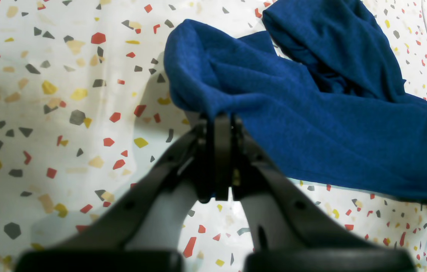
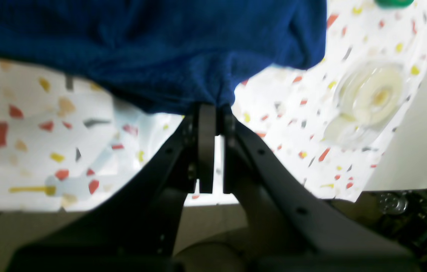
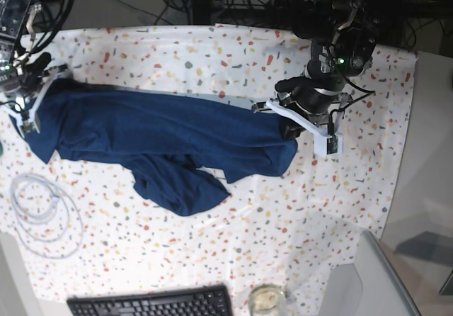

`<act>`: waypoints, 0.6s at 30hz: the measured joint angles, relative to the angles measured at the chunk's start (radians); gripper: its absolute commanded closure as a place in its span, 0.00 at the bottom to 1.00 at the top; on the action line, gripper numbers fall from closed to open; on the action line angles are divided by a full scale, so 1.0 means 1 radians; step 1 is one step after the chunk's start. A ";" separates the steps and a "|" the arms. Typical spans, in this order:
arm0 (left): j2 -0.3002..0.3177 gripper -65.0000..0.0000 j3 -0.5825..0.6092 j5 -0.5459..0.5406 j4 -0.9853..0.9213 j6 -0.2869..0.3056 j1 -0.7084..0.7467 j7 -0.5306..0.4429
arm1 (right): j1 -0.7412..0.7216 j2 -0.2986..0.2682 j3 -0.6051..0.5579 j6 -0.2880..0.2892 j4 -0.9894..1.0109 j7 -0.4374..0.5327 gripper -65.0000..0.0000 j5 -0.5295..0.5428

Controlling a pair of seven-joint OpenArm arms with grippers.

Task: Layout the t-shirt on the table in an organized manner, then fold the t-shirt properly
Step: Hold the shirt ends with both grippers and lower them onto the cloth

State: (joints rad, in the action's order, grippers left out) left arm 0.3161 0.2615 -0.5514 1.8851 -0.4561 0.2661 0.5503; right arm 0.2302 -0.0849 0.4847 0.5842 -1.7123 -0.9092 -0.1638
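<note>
Evidently stretching it flat, the left gripper (image 1: 219, 119) at three o'clock and right gripper (image 2: 213, 107) at nine each pinch the t-shirt (image 3: 163, 132) on the table (image 3: 212, 54).

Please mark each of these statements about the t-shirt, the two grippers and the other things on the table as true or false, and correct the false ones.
1. Both grippers are shut on the t-shirt. True: the left gripper and the right gripper each pinch blue fabric.
2. The t-shirt lies neatly folded in a square. False: it is stretched long between the two arms, with a bunched part hanging toward the front.
3. A coiled white cable lies on the table. True.
4. The keyboard rests on top of the t-shirt. False: it sits at the front edge, apart from the t-shirt.
5. The tablecloth is plain grey. False: it is white with coloured flecks.
</note>
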 measured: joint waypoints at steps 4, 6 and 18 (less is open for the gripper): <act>0.000 1.00 0.002 0.000 0.000 0.000 0.000 0.000 | 0.008 0.000 0.002 0.000 0.004 -0.006 0.97 -0.001; 0.000 1.00 0.002 0.000 0.000 0.000 0.000 0.000 | 0.008 0.000 0.002 0.000 0.004 0.001 0.97 0.000; 0.000 1.00 -0.005 0.000 0.000 0.000 0.024 0.004 | -0.003 0.003 -0.002 0.000 0.004 0.000 0.97 0.000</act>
State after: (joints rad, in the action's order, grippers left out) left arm 0.3157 0.2562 -0.5518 1.8847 -0.4561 0.2901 0.5541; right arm 0.2276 -0.0822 0.4828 0.5842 -1.7081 -0.9096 -0.1635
